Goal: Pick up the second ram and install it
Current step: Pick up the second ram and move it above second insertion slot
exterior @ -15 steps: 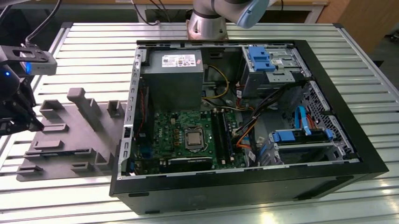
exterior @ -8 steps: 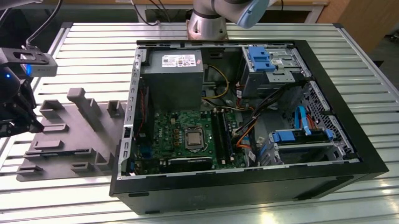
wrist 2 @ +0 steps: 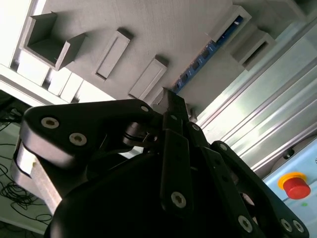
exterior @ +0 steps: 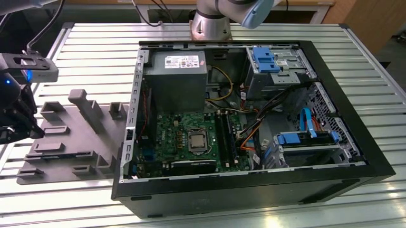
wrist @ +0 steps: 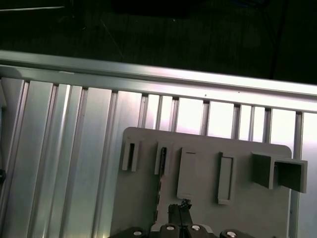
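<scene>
1. At the far left of the exterior view, the gripper (exterior: 9, 132) hovers over a grey tray (exterior: 70, 142). An open computer case (exterior: 254, 190) sits to the right, well apart.
2. In the first wrist view its jaws look closed together, gripping nothing.
3. Likely risk: if it were lowered closed or off-line, it could strike the memory stick (wrist 2: 203, 59) on its thin top edge, tilting or jamming it in its slot.
4. The memory stick stands on edge in a slot of the grey tray, just beside the gripper's tip and not touching it.
</scene>
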### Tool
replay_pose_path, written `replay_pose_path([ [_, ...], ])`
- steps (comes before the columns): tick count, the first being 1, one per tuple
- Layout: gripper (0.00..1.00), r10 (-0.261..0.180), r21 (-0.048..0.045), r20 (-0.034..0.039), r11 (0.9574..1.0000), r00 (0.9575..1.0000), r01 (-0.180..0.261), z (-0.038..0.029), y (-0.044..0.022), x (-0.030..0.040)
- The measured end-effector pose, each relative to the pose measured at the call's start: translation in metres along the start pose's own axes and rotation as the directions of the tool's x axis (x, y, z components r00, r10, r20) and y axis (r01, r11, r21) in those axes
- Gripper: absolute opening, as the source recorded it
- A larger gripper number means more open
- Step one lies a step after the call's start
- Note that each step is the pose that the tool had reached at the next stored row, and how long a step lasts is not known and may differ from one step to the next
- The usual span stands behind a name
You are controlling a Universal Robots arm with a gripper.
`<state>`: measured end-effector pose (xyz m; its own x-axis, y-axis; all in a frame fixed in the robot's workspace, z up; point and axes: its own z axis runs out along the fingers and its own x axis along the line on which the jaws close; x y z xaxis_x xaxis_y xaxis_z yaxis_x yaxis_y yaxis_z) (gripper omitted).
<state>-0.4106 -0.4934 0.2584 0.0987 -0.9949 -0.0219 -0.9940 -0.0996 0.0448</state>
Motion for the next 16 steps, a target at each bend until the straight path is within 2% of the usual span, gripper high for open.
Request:
replay_pose_path([
  [9,0.11,0.018,0.0002,0.0007,0.9998,0.9998,-0.018,0.0052,-0.0014,0.0048],
  [16,0.11,0.051,0.0010,0.0023,0.9987,0.9987,-0.051,0.0099,-0.0017,0.0077],
])
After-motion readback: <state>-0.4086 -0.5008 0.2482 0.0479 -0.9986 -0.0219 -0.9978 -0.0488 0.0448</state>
